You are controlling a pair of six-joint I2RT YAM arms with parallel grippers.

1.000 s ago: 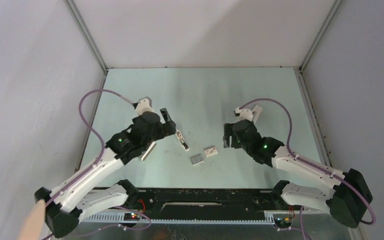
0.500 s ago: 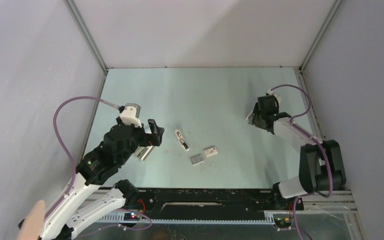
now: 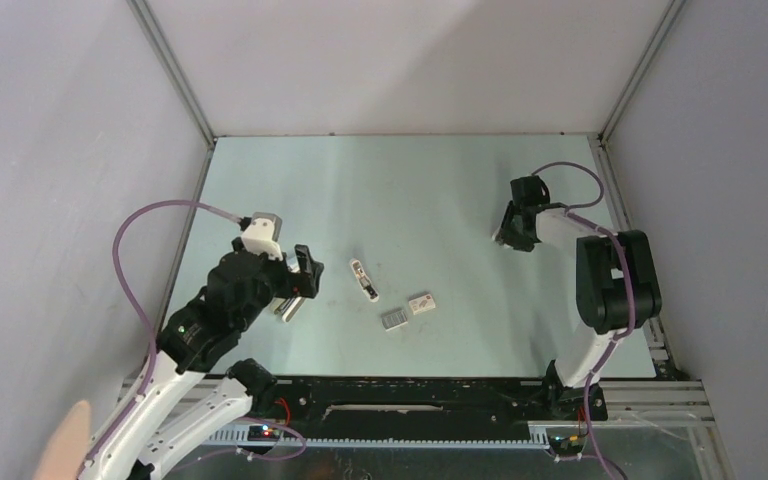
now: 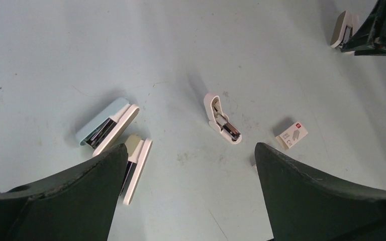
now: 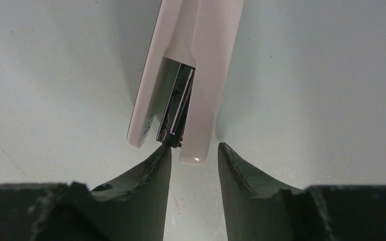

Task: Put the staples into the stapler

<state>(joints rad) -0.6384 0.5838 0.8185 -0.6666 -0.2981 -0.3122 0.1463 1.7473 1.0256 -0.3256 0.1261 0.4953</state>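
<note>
The stapler [image 3: 363,279] [image 4: 223,119], slim and white, lies hinged open at mid-table with its dark metal channel showing. The staples [image 3: 395,319], a small grey block, rest just right of it; my left wrist view hides nearly all of them behind a finger. My left gripper [image 3: 305,271] [image 4: 191,147] hangs wide open and empty, left of the stapler. Far right, my right gripper [image 3: 511,235] [image 5: 194,149] has its jaws partly apart at the near end of a different pale stapler [image 5: 201,75] [image 4: 343,29]. One fingertip [image 5: 167,150] touches that stapler's dark channel; the other stands clear.
A little white box with a red mark [image 3: 421,304] [image 4: 292,134] lies beside the staples. Two larger staplers [image 4: 108,124] [image 4: 136,161] lie under my left gripper. Metal frame posts and grey walls border the pale green table [image 3: 410,190].
My left arm drew back to the left, away from the stapler, and opened fully. My right arm swung out to the far right and folded up, its jaws narrowing at the pale stapler.
</note>
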